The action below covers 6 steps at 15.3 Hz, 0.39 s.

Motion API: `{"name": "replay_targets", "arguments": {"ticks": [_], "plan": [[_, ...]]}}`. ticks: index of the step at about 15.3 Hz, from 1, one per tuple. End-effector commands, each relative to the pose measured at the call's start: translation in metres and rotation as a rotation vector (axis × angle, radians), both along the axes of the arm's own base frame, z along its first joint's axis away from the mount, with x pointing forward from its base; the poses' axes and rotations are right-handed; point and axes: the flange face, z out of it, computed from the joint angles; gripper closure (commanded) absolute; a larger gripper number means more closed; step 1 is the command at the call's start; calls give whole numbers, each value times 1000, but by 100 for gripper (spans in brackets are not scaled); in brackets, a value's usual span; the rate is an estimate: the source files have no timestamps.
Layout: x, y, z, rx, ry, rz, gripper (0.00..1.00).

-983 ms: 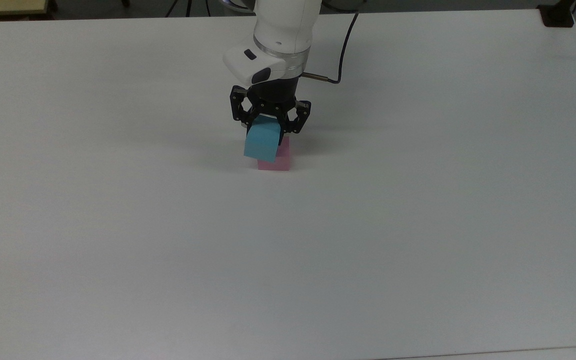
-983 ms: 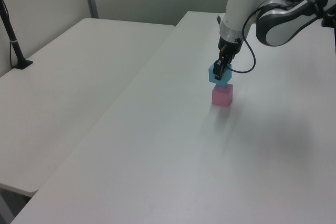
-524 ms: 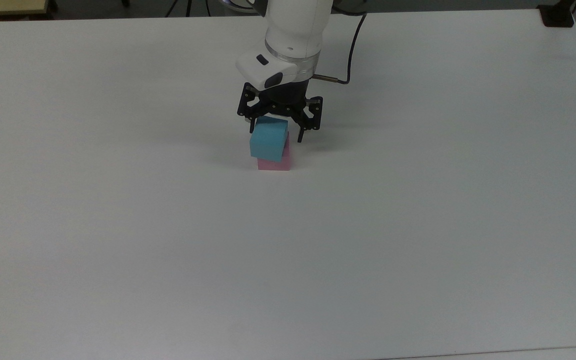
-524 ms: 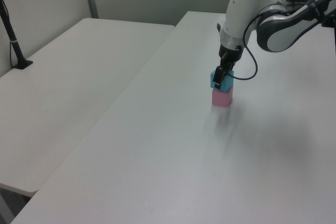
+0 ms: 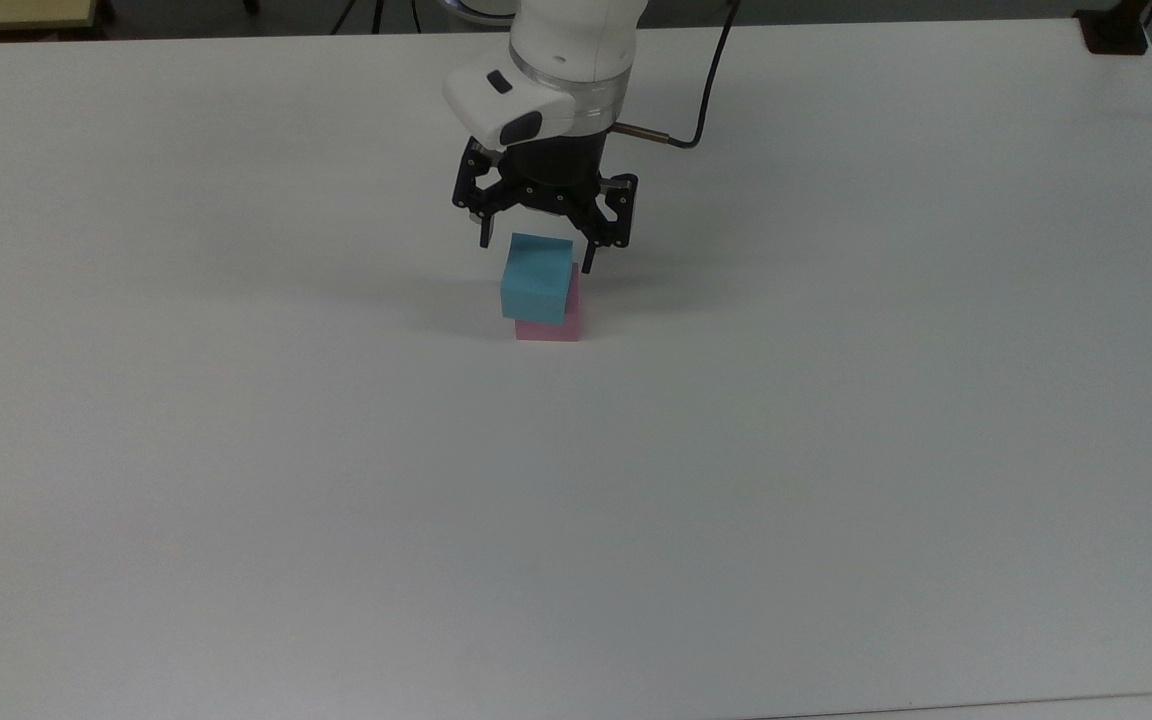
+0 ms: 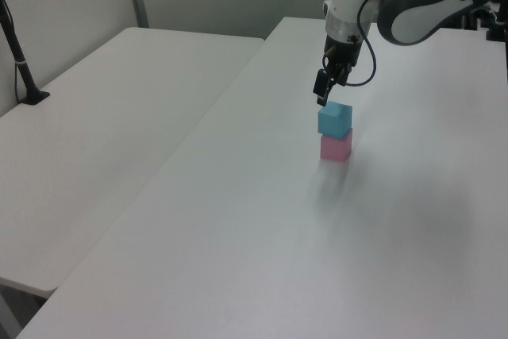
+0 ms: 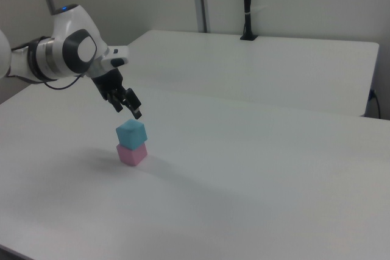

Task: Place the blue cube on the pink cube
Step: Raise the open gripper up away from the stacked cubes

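The blue cube point(image 5: 537, 277) point(image 6: 335, 119) point(image 7: 131, 133) rests on top of the pink cube point(image 5: 550, 327) point(image 6: 336, 147) point(image 7: 131, 154), shifted a little toward the top view's left. Both stand on the white table point(image 5: 336, 480). My gripper point(image 5: 534, 256) point(image 6: 324, 98) point(image 7: 130, 109) hangs open just above the blue cube, its black fingers spread and holding nothing. There is a small gap between the fingertips and the cube's top.
A black cable point(image 5: 698, 95) runs from the gripper's wrist back along the arm. A second white table point(image 6: 103, 117) adjoins the first one, with a black post point(image 6: 20, 61) point(image 7: 247, 4) clamped at its far edge.
The gripper opened and let go of the blue cube, which settled on the pink cube. The gripper then rose clear of the stack.
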Motion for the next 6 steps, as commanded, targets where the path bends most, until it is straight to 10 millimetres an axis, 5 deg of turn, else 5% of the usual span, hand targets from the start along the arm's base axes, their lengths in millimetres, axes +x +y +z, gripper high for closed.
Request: {"name": "replay_targets", "arguments": {"ticks": [1,6], "plan": [[-2,-11,17,-3,31,-1,0],[3,-30,41,49,55,-8,0]]}}
